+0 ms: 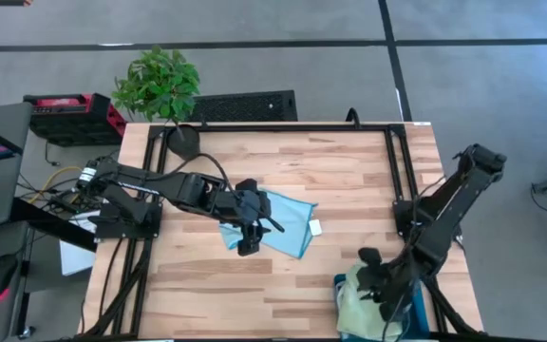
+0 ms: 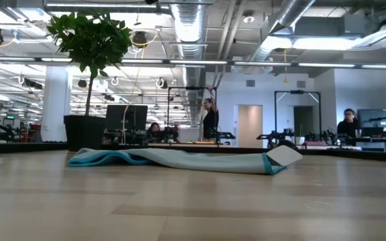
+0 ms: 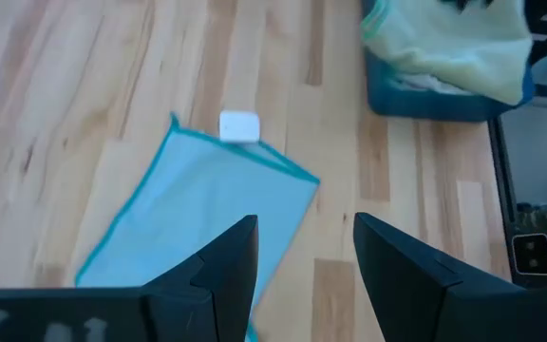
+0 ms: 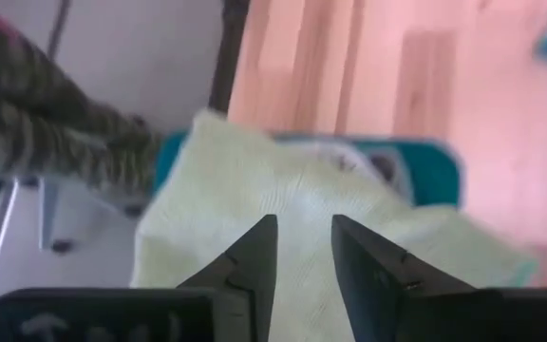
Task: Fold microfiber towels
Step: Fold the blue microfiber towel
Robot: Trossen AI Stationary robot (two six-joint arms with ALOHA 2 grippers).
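One light blue microfiber towel (image 1: 288, 220) lies at table centre, flattened but skewed, one edge apparently doubled over; its white tag (image 1: 316, 228) sticks out at the 3 o'clock corner. The low view shows it as a flat roll with an end curled up. Judgement: the fold on this towel is begun at most, not finished. Left gripper (image 1: 248, 235) hovers over the towel's 9 o'clock edge, jaws apart and holding nothing, as the left wrist view confirms (image 3: 302, 261). Right gripper (image 1: 380, 290) sits over the dark teal bin (image 1: 340, 285) at the table's 5 o'clock corner, above the pale green towel (image 1: 359, 302) heaped there; jaws slightly apart in the right wrist view (image 4: 302, 252), not clamped on cloth as far as can be seen. Count: one blue towel on the table, one green towel in the bin, a paler cloth edge showing under the green (image 3: 416, 84), number beneath unclear. No neatly folded towel visible anywhere, so most of the task remains. One potted plant (image 1: 158, 84) at 11 o'clock.
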